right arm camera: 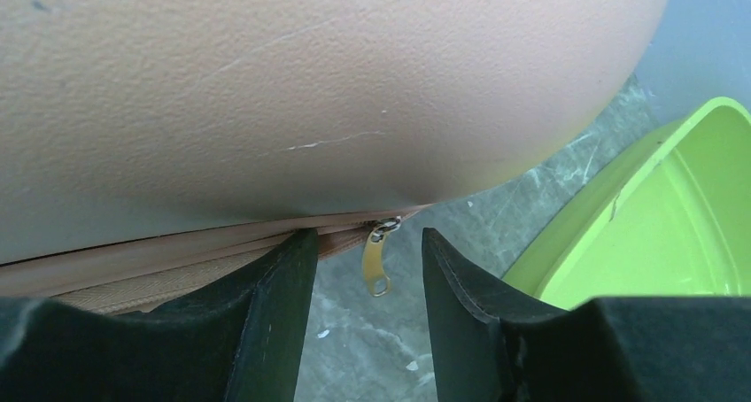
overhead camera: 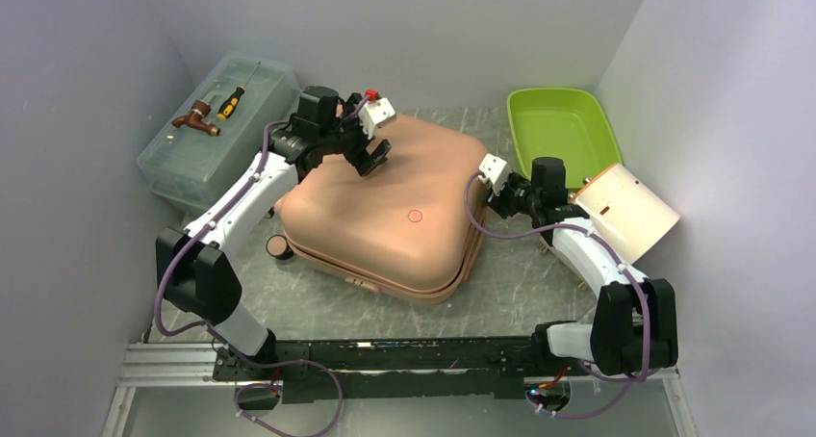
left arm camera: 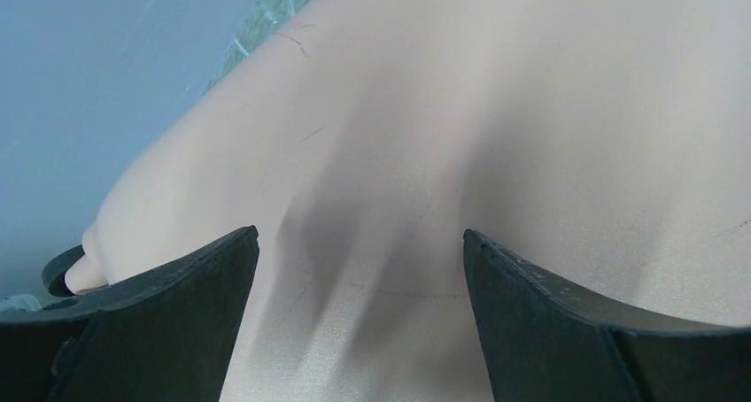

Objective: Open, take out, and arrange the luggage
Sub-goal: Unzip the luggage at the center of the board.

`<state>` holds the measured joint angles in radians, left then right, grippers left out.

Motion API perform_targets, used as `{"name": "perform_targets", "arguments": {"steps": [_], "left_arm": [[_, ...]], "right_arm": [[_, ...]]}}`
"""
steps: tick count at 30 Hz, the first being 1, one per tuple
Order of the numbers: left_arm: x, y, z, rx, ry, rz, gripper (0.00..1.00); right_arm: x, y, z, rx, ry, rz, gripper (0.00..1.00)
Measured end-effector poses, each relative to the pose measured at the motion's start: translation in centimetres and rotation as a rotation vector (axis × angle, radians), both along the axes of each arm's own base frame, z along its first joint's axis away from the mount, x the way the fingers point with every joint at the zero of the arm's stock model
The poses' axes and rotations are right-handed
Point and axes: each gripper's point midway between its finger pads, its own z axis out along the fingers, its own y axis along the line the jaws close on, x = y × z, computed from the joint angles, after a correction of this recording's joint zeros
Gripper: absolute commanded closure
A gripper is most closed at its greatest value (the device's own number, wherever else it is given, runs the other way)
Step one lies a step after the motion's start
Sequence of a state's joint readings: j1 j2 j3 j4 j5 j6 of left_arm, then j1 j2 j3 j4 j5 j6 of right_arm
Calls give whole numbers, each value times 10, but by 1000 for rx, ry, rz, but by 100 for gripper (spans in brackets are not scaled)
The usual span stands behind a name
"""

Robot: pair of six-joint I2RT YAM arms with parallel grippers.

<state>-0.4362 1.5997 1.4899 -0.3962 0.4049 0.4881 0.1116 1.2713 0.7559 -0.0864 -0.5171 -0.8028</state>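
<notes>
The salmon-pink luggage lies flat and closed in the middle of the table. My left gripper hovers open over its far left shell, fingers spread wide with only bare shell between them. My right gripper sits at the luggage's right edge, open. In the right wrist view a gold zipper pull hangs from the zip line between the two black fingers, touching neither. The lid's pink shell fills the upper part of that view.
A lime green tray stands at the back right, close to my right gripper. A translucent toolbox with a screwdriver on top sits at the back left. A white curved piece leans by the right wall. A small wheel shows at the luggage's left.
</notes>
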Motion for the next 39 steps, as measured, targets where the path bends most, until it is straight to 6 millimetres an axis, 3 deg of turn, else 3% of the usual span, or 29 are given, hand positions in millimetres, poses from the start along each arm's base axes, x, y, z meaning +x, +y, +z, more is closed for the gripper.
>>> {"name": "perform_targets", "arguments": {"steps": [12, 21, 30, 34, 39], "left_arm": [[0, 0, -1, -12, 6, 8, 8], [-2, 0, 0, -21, 6, 13, 8], [-5, 1, -1, -27, 7, 16, 7], [-6, 1, -1, -29, 9, 17, 7], [-6, 1, -1, -30, 10, 18, 7]], "right_arm": [[8, -5, -2, -11, -11, -35, 54], [7, -12, 0, -11, -20, -54, 47], [8, -20, 2, 10, -19, -79, 46], [6, -34, -2, 4, -2, -119, 46], [4, -34, -14, 2, 37, -119, 46]]}}
